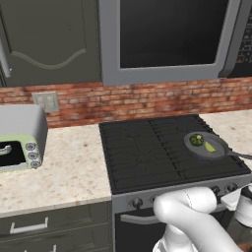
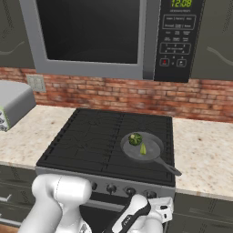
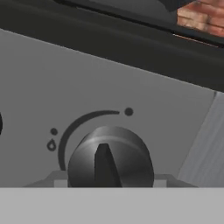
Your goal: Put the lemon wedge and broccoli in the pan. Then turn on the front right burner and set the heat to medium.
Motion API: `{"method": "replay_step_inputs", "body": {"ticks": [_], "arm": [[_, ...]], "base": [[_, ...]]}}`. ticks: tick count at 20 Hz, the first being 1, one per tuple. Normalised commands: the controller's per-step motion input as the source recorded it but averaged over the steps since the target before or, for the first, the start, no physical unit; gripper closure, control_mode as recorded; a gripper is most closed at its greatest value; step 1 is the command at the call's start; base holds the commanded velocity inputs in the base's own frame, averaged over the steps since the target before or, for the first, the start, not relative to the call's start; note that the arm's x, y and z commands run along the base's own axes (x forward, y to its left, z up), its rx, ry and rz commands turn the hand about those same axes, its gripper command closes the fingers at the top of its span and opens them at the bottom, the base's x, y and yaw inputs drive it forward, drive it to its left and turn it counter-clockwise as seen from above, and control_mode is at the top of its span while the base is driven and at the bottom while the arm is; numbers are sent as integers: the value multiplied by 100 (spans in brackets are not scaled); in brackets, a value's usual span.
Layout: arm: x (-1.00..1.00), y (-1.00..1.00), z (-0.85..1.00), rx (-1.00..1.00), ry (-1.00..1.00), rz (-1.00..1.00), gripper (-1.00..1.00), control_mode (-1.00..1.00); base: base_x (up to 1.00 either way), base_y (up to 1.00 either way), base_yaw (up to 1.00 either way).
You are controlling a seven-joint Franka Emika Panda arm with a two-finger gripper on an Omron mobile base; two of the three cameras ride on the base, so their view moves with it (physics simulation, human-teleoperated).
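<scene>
Your pan [image 2: 142, 149] sits on the front right burner [image 2: 148, 152] with the broccoli [image 2: 134, 139] and lemon wedge [image 2: 143, 149] side by side inside it. Your gripper [image 2: 157, 214] hangs low before the stove's control panel [image 3: 87, 87], facing a dark knob [image 3: 109, 157] close up; you cannot tell whether its fingers are parted or closed.

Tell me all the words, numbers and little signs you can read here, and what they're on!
"12:08", in green digits on the microwave display.
Microwave button labels below the display: too small and blurred to read.
Stove knob panel: no words, just a tiny flame-drop sign, two dots and a curved arc around the knob.
Toaster oven: no readable text.
</scene>
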Motion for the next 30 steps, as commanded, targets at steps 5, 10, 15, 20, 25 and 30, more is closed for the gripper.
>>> {"method": "replay_step_inputs", "body": {"ticks": [5, 10, 15, 20, 25, 30], "arm": [[-5, 0, -1, -22, -3, 0, 100, -100], [-2, 0, 0, -20, -4, 0, 100, -100], [0, 0, 0, -18, -2, 0, 100, -100], [0, 0, 0, -20, 0, 0, 100, -100], [0, 0, 0, -20, 0, 0, 100, -100], [-1, 0, 0, -21, -4, 0, 100, -100]], "base": [[0, 0, 0], [0, 0, 0], [0, 0, 0], [0, 0, 0], [0, 0, 0], [0, 0, 0]]}}
